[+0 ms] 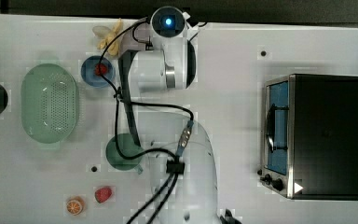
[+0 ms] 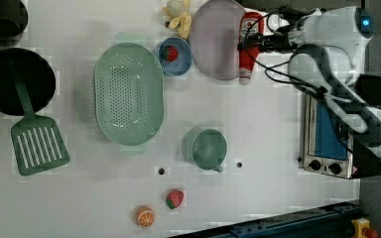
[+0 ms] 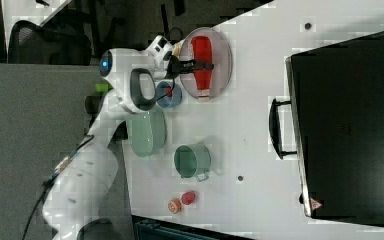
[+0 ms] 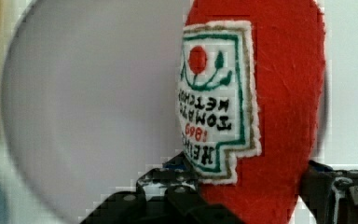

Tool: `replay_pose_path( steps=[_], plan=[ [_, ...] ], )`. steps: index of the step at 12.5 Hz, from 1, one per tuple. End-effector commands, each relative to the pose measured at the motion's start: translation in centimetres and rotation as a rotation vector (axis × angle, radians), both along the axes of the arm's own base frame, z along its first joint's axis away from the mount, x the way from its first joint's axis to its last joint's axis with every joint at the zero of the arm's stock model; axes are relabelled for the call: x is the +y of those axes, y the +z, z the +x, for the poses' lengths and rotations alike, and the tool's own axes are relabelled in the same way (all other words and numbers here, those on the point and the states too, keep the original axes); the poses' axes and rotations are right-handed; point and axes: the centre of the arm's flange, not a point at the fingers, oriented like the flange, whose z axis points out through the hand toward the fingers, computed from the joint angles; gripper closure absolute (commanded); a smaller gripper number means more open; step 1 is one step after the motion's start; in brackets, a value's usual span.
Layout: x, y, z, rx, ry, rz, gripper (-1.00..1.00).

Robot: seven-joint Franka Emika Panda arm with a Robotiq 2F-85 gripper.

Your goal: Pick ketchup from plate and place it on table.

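The ketchup (image 2: 247,59), a red bottle with a white label, is held in the air above the pale mauve plate (image 2: 213,44) at the back of the white table (image 2: 258,124). In the right view the ketchup (image 3: 203,75) is held lengthwise over the plate (image 3: 225,55). My gripper (image 3: 200,65) straddles the bottle's middle. In the wrist view the black fingers (image 4: 335,186) press both sides of the ketchup (image 4: 284,93), and the plate (image 4: 88,107) lies beneath. The gripper (image 2: 252,43) is shut on the bottle. In the top view the arm hides the plate and the ketchup.
A blue dish (image 2: 181,62) holding a red fruit sits beside the plate, with a banana (image 2: 178,15) behind it. A green basket (image 2: 129,94), green mug (image 2: 206,148), toaster oven (image 2: 325,136), spatula (image 2: 37,144), black pan (image 2: 15,82), strawberry (image 2: 175,198) and orange slice (image 2: 145,216) also stand on the table.
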Motion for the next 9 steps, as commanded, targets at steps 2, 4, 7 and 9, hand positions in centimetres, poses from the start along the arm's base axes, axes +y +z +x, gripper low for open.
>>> replay_pose_path(
  steps=[2,4,7,9],
  plan=[
    [-2.5,16.7,-1.7,-0.017,-0.03,-0.002,-0.25],
    [-4.1,19.9,-4.7,0.042,-0.052,-0.019,-0.25],
    [-6.6,20.3,-9.4,0.107,-0.093,-0.034,-0.25],
    [-7.7,19.1,-12.4,0.136,-0.117,-0.033,-0.25]
  ],
)
